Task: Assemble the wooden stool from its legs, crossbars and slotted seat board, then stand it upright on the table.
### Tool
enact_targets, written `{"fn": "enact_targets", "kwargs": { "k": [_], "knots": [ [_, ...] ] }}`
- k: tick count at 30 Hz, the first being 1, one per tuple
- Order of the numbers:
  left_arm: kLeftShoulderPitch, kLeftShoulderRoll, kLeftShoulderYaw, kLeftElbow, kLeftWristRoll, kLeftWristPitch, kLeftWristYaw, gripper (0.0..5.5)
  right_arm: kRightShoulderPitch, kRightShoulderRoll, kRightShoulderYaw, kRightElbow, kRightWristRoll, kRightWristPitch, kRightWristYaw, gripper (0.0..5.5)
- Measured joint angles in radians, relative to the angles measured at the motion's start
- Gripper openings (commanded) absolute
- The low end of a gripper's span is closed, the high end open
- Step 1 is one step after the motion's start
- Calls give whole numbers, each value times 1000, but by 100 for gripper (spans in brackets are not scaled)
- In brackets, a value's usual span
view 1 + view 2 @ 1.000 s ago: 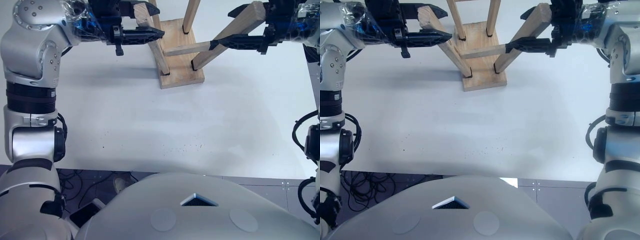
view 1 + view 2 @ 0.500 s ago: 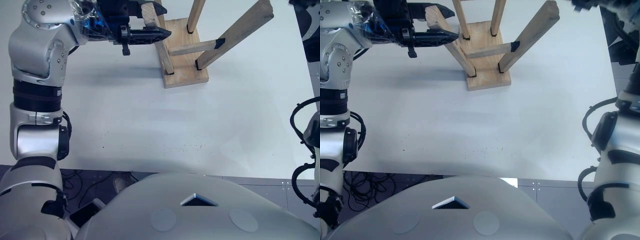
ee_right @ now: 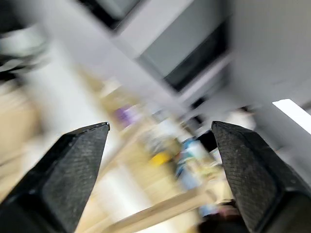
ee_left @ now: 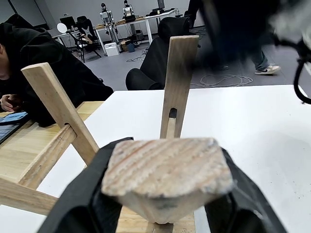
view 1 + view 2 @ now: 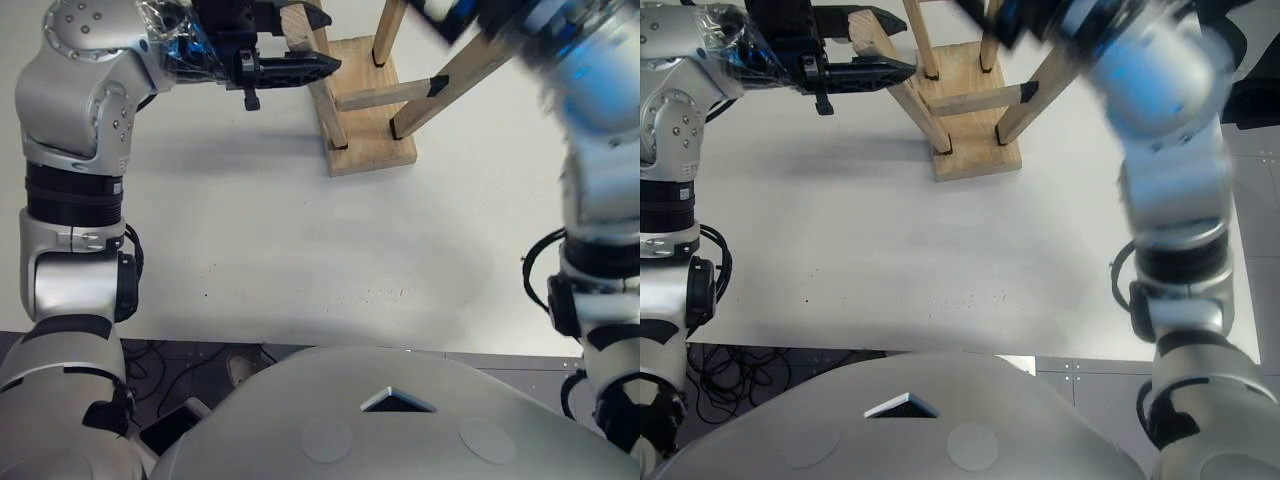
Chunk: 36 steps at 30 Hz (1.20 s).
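Because the stool (image 5: pixel 372 150) rests inverted at the far middle of the bench (image 5: pixel 300 250), the left claw (image 5: pixel 318 42) is clamped on the top end of its near-left leg (image 5: pixel 326 105), probably to steady or turn it; the right claw (image 3: pixel 160 125) gapes empty, fingers apart.

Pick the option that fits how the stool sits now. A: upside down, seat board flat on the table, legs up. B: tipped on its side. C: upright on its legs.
A: the seat board lies flat on the table and the legs rise from it.
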Motion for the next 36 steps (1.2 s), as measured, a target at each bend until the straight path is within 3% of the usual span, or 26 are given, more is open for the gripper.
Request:
{"fn": "enact_targets", "kwargs": {
  "k": [6, 11, 18, 27, 36],
  "knots": [
    [11, 1, 4, -21, -1, 10, 17, 201, 38, -62, 101, -20, -136, 33, 65, 387],
    [12, 0, 4, -23, -1, 11, 18, 201, 24, -126, 174, 21, -301, -59, 103, 387],
    [11, 0, 4, -22, -1, 11, 19, 201, 33, -130, 199, 103, -449, -143, 128, 387],
    [-13, -9, -1, -5, 2, 32, 19, 201, 75, -111, 236, 263, -586, -239, 89, 387],
    [-28, -11, -11, -1, 5, 47, 19, 201, 79, 36, 236, 383, -640, -300, -22, 387]
  ]
}}
